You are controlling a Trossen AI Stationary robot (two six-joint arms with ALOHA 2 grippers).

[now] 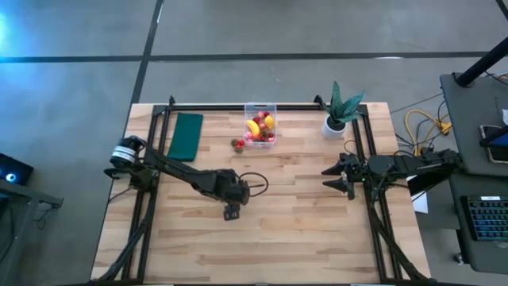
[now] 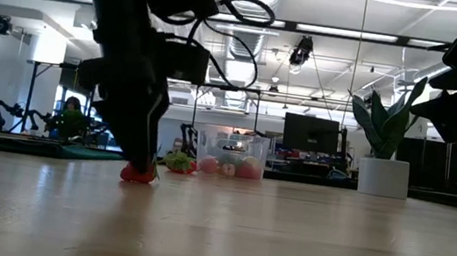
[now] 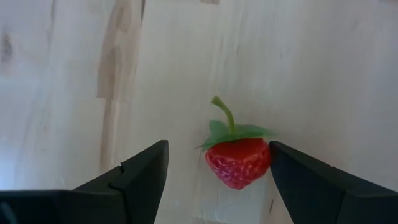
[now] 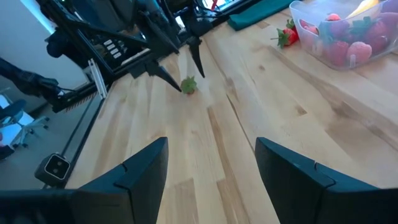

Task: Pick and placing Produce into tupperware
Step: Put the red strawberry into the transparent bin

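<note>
A red strawberry with a green stem lies on the wooden table between the open fingers of my left gripper, which points down over it near the table's middle. The strawberry lies close to one finger and well apart from the other. In the low view it shows under the fingers. The clear tupperware stands at the far middle and holds several red and pink fruits and yellow pieces. Another strawberry lies just outside it. My right gripper is open and empty above the table's right side. My left gripper comes at the strawberry from above, pointing down, with one finger on each side of it. One finger's inner face stands right against the strawberry's side; I cannot tell whether it touches. The strawberry rests on the table.
A dark green pad lies at the far left. A potted plant in a white pot stands at the far right. Black frame rails run along the table's left, right and far edges. Bare wood lies toward the near edge.
</note>
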